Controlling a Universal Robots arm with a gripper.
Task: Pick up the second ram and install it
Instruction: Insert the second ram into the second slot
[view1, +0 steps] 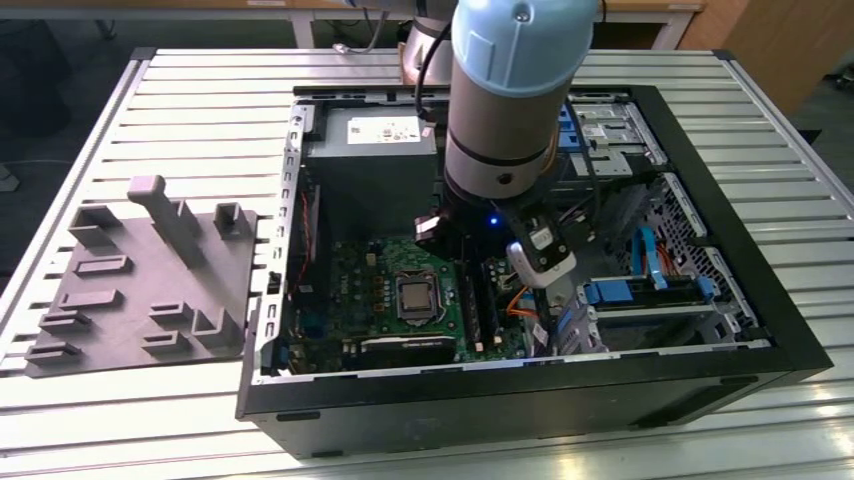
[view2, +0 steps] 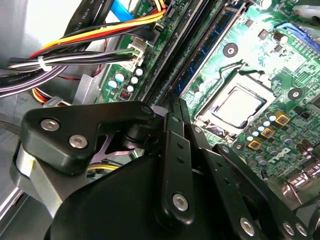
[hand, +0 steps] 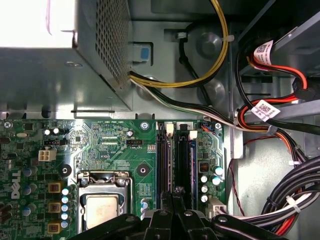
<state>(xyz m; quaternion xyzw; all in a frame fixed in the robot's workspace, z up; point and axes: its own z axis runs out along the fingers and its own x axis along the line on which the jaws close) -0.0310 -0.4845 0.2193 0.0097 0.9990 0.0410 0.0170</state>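
My gripper (hand: 175, 192) hangs inside the open computer case (view1: 534, 385), under the arm's wrist (view1: 501, 215). Its two black fingers are pressed together, and I see nothing between them. In both wrist views the gripper (view2: 172, 100) has its tips just above the long black memory slots (hand: 164, 160) of the green motherboard (view1: 374, 290). A dark blue-green ram stick (view2: 212, 42) sits in one of those slots, next to the fingertips. I cannot tell whether it is the second ram.
The grey power-supply box (view1: 367, 135) stands at the case's far end. Cable bundles (hand: 280, 130) run beside the slots. The processor socket (view2: 240, 105) lies on the slots' other side. A grey moulded holder (view1: 140, 290) rests on the table at the exterior view's left.
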